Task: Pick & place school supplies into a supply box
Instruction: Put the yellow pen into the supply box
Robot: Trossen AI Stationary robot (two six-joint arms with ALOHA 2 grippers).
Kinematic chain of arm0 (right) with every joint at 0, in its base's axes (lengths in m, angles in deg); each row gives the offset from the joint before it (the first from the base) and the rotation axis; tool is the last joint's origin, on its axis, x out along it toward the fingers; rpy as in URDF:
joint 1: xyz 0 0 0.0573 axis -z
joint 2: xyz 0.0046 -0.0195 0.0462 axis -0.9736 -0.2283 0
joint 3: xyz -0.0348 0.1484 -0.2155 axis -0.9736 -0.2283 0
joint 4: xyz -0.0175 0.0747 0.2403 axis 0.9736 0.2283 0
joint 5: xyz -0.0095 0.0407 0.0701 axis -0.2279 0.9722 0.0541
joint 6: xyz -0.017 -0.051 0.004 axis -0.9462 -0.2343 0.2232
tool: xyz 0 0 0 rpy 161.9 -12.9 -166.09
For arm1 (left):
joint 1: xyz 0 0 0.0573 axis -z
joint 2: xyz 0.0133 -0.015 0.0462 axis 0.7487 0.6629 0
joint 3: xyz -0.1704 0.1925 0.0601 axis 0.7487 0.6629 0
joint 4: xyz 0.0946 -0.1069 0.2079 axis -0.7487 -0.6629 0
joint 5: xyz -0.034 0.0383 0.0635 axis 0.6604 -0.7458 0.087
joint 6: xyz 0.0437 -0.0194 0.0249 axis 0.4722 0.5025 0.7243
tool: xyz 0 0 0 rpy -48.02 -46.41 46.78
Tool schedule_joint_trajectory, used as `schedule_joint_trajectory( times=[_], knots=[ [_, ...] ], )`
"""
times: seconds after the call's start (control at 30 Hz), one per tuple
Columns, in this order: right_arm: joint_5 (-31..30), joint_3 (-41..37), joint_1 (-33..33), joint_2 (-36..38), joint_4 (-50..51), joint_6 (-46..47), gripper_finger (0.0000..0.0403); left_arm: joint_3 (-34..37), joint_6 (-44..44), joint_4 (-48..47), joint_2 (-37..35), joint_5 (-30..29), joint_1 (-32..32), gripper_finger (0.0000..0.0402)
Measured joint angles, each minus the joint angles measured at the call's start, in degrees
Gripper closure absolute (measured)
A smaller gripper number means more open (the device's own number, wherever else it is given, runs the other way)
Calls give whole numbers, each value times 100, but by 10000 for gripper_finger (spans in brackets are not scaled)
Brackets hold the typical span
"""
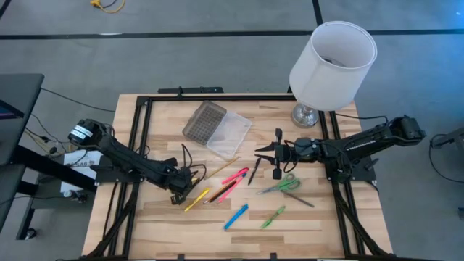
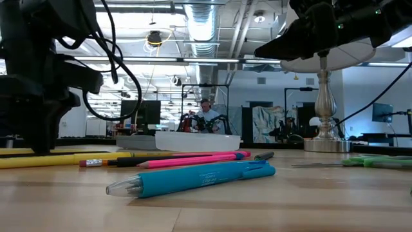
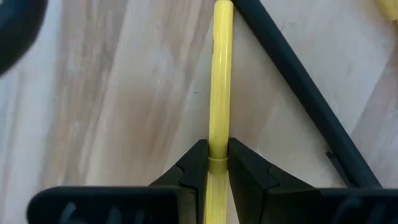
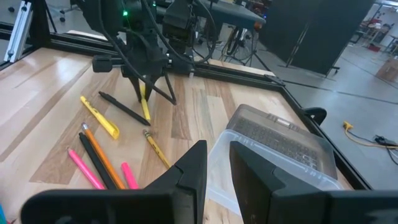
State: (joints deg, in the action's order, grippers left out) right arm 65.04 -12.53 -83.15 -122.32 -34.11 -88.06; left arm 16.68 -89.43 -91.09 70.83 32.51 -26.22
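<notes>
My left gripper (image 1: 180,191) stands low over the table's left part, shut on a thin yellow stick (image 3: 221,74). My right gripper (image 1: 270,161) hovers open, above the table's middle, touching nothing, the supply box (image 4: 273,149) just ahead of it. The box (image 1: 217,127) lies open, its grey grid lid (image 1: 203,119) beside the clear base. A yellow pen (image 1: 196,199), pencils, pink pens (image 1: 235,176), a dark pen (image 1: 254,174), a blue marker (image 1: 235,216), a green marker (image 1: 273,216) and green-handled scissors (image 1: 283,185) lie flat on the wood. My left gripper pinches the yellow stick between its two fingers (image 3: 193,165), coming from above and pointing down. The stick runs crosswise between the fingertips, nearly level with the table. I cannot tell whether it touches the wood.
A white-shaded lamp (image 1: 333,65) stands at the far right corner. A black frame (image 1: 181,98) borders the table. A dark pen (image 3: 298,81) lies close beside the held stick. Bare wood lies along the near edge and the far left.
</notes>
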Motion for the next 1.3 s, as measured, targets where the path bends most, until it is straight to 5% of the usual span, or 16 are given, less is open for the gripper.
schedule_joint_trajectory(
  times=[0.47, 0.8, 1.03, 1.3],
  knots=[
    [0, 0, 0, 0, 11, -2, 337, -670, -45, -806, -19, -920, -61, 365],
    [1, 0, -2, 0, 7, 120, 337, -1551, 1168, -61, -33, -2249, -1059, 365],
    [1, 0, -19, 0, 7, 256, 337, -1644, 2828, 2346, -33, -1316, -2307, 364],
    [3, -3, -195, 0, 87, 293, 337, -1657, 3141, 3169, 520, -157, -3485, 364]
  ],
)
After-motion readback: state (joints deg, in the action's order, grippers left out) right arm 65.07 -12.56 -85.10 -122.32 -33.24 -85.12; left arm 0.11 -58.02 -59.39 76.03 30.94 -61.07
